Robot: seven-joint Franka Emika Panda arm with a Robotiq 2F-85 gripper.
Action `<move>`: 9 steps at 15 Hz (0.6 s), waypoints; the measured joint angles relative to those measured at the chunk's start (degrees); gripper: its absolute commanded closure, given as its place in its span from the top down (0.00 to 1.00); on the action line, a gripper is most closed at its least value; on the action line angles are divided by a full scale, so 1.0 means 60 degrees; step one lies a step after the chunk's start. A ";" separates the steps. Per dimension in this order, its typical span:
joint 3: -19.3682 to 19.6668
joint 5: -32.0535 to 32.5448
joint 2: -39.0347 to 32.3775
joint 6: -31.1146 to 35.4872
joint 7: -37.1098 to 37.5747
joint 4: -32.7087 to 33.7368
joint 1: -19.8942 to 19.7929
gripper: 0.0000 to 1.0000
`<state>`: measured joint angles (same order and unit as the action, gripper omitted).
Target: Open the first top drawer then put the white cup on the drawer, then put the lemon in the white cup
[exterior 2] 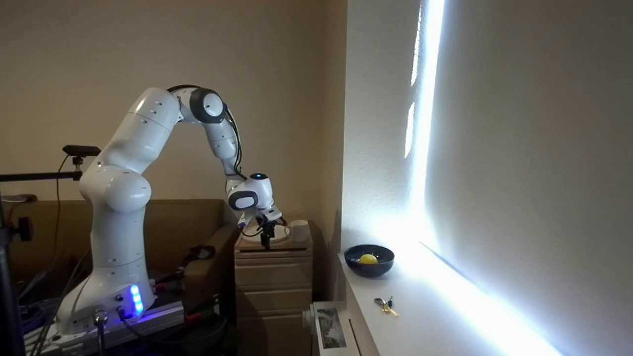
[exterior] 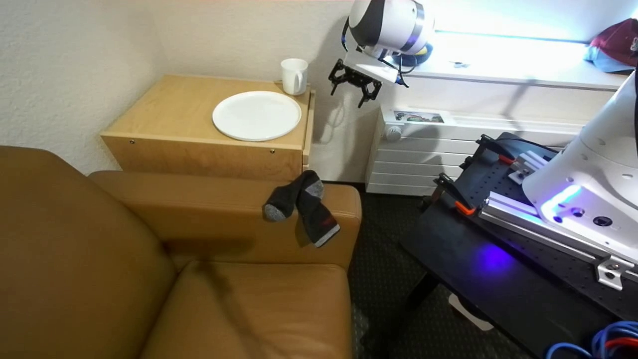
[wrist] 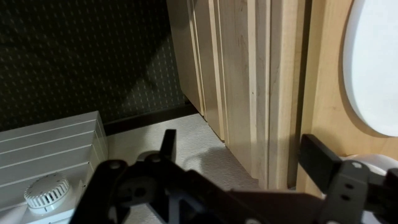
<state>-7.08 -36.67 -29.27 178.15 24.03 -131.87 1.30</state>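
My gripper (exterior: 347,99) is open and empty, in the air beside the pale wooden cabinet's drawer side. In the wrist view its fingers (wrist: 238,137) are wide apart, with the drawer fronts between and below them. The top drawer (wrist: 276,93) has a narrow dark gap between its front and the cabinet top; its inside is not visible. It also shows in an exterior view (exterior 2: 273,254). The white cup (exterior: 293,80) stands upright on the cabinet's back corner; a finger partly hides it in the wrist view (wrist: 379,161). The yellow lemon (exterior 2: 368,259) lies in the dark blue bowl (exterior 2: 358,269).
A white plate (exterior: 256,117) lies on the cabinet top beside the cup. The bowl and keys (exterior 2: 386,305) are on the windowsill (exterior 2: 368,316). A white radiator (exterior: 413,159) stands below it. A brown sofa (exterior: 224,199) with dark socks (exterior: 304,202) adjoins the cabinet.
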 measured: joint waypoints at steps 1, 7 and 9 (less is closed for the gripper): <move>0.0000 0.0000 0.0001 0.0001 0.0000 0.0000 0.0011 1.00; -0.0125 0.0057 -0.0830 0.0258 0.0001 0.0554 0.0228 1.00; -0.0166 0.0055 -0.1446 0.0473 0.0010 0.1077 0.0242 1.00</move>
<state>-8.08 -36.34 -37.95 180.98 24.09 -125.41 2.76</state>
